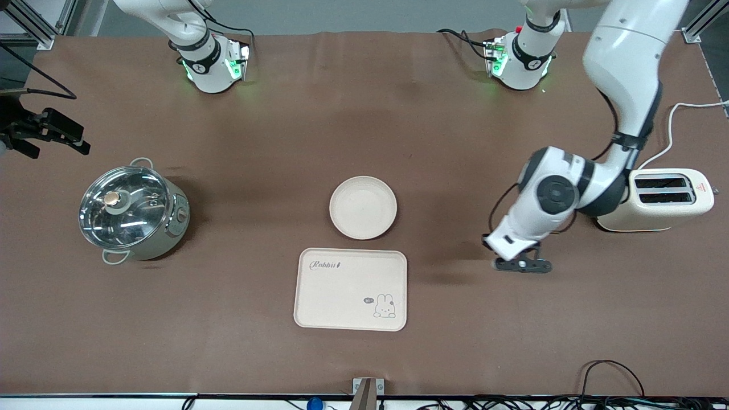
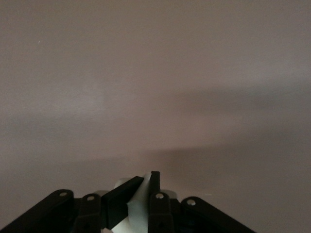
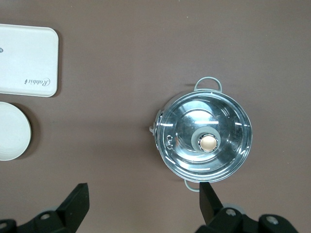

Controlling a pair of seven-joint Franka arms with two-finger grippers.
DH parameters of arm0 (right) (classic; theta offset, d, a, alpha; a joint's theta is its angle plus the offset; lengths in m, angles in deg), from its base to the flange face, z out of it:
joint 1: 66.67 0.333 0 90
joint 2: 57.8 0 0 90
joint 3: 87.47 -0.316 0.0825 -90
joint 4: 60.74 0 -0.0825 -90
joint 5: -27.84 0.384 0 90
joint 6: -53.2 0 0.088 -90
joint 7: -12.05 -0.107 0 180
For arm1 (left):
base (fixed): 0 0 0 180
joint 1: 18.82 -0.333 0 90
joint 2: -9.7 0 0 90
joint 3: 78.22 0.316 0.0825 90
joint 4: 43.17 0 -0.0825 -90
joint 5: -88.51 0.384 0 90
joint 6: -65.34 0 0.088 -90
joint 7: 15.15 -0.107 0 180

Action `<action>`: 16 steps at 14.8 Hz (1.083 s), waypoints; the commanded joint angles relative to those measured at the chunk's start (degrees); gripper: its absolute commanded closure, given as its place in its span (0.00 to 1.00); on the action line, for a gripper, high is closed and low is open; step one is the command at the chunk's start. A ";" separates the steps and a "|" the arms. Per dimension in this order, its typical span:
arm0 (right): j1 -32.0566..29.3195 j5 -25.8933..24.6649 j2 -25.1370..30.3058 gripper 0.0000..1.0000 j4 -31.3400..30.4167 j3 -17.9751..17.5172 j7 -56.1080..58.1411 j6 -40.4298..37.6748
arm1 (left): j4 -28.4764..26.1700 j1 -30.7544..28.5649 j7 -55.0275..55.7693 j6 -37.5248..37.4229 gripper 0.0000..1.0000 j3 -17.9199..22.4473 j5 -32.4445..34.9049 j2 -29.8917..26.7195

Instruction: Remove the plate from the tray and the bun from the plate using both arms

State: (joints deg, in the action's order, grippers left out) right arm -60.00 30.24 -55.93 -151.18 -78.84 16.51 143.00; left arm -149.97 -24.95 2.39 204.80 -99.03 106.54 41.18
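Left wrist view alone shows me the left gripper (image 2: pixel 141 191) clenched on the bun (image 2: pixel 138 201); right gripper (image 3: pixel 143 201) released near the table's right-arm edge; plate (image 1: pixel 363 206) mid-table.

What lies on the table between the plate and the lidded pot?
Nothing: the front view shows only bare brown table between the plate and the pot.

White jointed arms (image 1: pixel 569 193), black bands, seemingly black hands (image 1: pixel 523 265)

Left gripper (image 1: pixel 524 265) low (closed); right gripper (image 1: pixel 48 134) spread.
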 commanded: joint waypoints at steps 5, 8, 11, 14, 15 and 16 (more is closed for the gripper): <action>-1.39 -1.00 1.12 0.00 -2.37 -1.16 -1.12 1.60 | -3.86 -3.63 -2.25 3.37 0.00 -2.13 -0.36 0.33; -2.53 -0.38 0.24 0.00 -1.67 -0.90 -1.03 2.65 | 0.07 -3.72 -2.86 -0.91 0.00 -2.31 -0.19 -0.46; -2.79 -0.47 0.33 0.00 -1.58 -0.90 -1.03 3.71 | 11.84 -4.59 -3.13 -16.54 0.00 -5.73 -0.71 -0.72; -2.62 -1.09 0.42 0.00 -1.23 -0.99 -0.95 3.71 | 16.09 -4.68 -4.08 -23.60 0.00 -6.00 -0.63 -5.53; -2.79 -1.00 0.33 0.00 -0.70 -0.99 -0.95 3.45 | 16.09 -4.60 -4.79 -23.96 0.00 -6.00 -0.63 -7.99; -2.88 -0.91 0.41 0.00 -0.70 -0.90 -0.86 3.27 | 16.01 -4.60 -5.93 -24.58 0.00 -6.00 -0.80 -10.37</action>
State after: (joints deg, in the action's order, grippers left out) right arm -61.76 30.20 -56.34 -151.82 -78.80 15.99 146.37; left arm -133.10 -29.33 -1.60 182.30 -104.78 106.53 35.77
